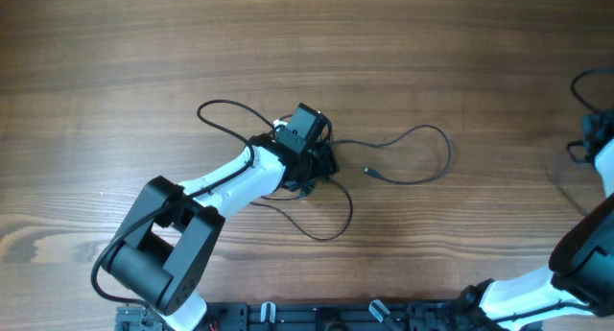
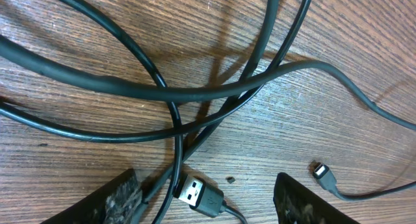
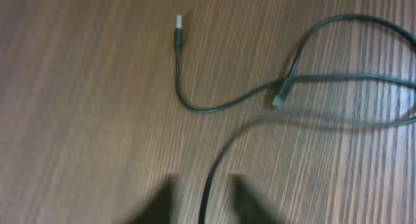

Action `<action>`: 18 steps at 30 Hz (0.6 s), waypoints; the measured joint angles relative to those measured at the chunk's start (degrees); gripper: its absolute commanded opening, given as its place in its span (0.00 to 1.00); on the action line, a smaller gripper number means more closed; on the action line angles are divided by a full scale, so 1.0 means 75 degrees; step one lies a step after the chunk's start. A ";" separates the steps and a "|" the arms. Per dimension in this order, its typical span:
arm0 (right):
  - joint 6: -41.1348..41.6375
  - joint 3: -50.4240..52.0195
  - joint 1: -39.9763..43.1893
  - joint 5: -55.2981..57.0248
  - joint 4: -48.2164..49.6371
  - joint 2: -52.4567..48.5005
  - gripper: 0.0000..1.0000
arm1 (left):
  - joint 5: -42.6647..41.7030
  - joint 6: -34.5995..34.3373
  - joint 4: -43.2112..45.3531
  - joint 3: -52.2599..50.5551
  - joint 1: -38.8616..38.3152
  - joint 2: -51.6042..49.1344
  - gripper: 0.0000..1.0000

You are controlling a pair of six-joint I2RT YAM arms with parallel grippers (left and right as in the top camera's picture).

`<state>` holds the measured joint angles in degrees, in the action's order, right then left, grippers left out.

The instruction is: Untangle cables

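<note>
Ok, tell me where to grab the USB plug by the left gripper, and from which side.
Grip the USB plug by its black housing, behind the silver tip, coming straight down from above. It lies flat on the wood inside the open left gripper, and the cables cross just beyond it and run right against its left side.

Even light, soft shadows (right wrist blurred)
</note>
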<state>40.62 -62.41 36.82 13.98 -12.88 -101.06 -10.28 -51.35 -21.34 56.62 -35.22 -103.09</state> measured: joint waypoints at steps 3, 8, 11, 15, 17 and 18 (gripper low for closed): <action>-0.0146 0.0000 0.0050 -0.0510 0.0006 0.0000 1.00 | 0.0000 0.0000 0.0015 0.0000 -0.0006 0.0000 0.66; -0.0650 0.0000 0.0050 -0.2865 -0.0242 0.0064 1.00 | -0.0044 -0.0012 0.0082 -0.0006 -0.0009 0.0006 0.86; -0.0664 0.0000 0.0044 -0.4377 -0.0274 0.0484 1.00 | -0.0058 -0.0020 -0.0006 -0.0070 0.0102 0.0274 1.00; -0.0667 -0.0003 -0.0239 -0.5866 -0.0650 0.1043 1.00 | 0.0032 0.0038 -0.0067 -0.0189 0.0618 0.1402 1.00; -0.0819 -0.0023 -0.0729 -0.6368 -0.1195 0.1093 1.00 | 0.0175 0.0038 -0.0087 -0.0187 0.0883 0.2212 1.00; -0.0947 -0.0023 -0.0988 -0.6478 -0.1469 0.1090 1.00 | 0.0291 0.0041 -0.0178 -0.0184 0.1008 0.2649 1.00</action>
<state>33.52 -62.59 29.41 -34.61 -23.90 -92.88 -8.10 -51.05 -22.68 55.24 -27.66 -83.22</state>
